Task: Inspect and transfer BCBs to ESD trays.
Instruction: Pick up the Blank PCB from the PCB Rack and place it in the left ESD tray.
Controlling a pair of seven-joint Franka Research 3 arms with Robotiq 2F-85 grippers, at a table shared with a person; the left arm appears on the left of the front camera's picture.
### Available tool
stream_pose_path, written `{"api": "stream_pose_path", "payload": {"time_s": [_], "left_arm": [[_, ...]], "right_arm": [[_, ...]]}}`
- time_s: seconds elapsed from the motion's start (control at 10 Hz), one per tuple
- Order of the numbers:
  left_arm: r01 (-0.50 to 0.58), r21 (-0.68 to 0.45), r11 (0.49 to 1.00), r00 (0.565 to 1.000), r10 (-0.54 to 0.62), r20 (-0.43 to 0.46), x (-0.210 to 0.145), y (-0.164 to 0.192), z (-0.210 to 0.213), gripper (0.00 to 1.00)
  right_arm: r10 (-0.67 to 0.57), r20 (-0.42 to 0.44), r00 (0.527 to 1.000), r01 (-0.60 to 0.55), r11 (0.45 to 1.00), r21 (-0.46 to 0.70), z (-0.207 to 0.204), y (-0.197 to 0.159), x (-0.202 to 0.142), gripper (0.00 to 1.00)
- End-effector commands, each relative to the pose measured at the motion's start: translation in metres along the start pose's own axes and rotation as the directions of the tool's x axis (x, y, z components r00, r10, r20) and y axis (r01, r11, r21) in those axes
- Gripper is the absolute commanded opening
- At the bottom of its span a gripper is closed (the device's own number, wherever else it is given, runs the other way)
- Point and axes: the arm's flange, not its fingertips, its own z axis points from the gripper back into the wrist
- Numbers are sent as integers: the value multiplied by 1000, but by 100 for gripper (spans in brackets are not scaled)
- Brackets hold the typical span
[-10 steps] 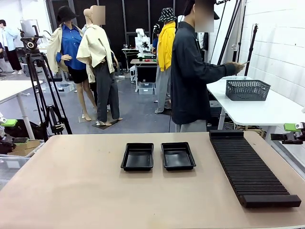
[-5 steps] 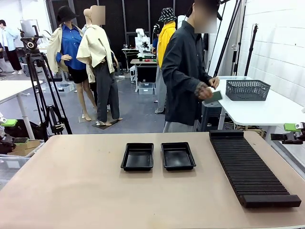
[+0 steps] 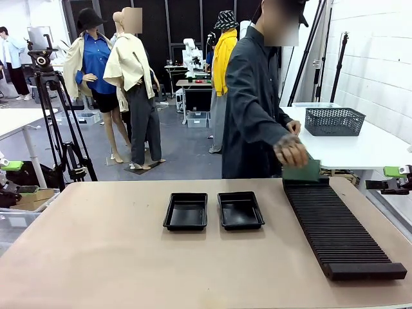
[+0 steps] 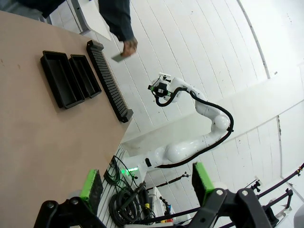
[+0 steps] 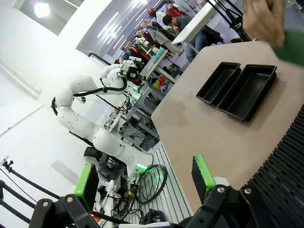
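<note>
Two empty black ESD trays (image 3: 186, 211) (image 3: 240, 210) lie side by side at mid-table. At the far side a person's hand (image 3: 290, 152) holds one green BCB (image 3: 302, 171) just over the far end of the ribbed rack (image 3: 335, 225). The right wrist view shows that BCB (image 5: 292, 47) at its top right edge, beyond the trays (image 5: 249, 92). My left gripper (image 4: 147, 183) is open and empty, off the table's left edge (image 3: 9, 175). Off the right edge (image 3: 389, 180), my right gripper (image 5: 145, 179) is open too, holding nothing.
The long black slotted rack (image 4: 110, 80) runs along the table's right side. A grey mesh basket (image 3: 334, 121) sits on a white side table behind the person. A camera tripod (image 3: 55, 122) stands at the far left.
The person turned from the side table with a green board and lowered it to the far end of the rack. Neither arm moved.
</note>
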Motion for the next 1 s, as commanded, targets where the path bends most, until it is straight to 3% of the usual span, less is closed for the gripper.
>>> {"api": "stream_pose_path", "payload": {"time_s": [0.0, 0.9], "left_arm": [[0, 8, 1000, 1000, 0, 1, -2, 0, 1, 100], [0, 8, 1000, 1000, 0, 1, -2, 0, 1, 100]], "right_arm": [[3, 1, 1000, -3, 1000, 1, 0, 0, 0, 100], [3, 1, 1000, -3, 1000, 1, 0, 0, 0, 100]]}}
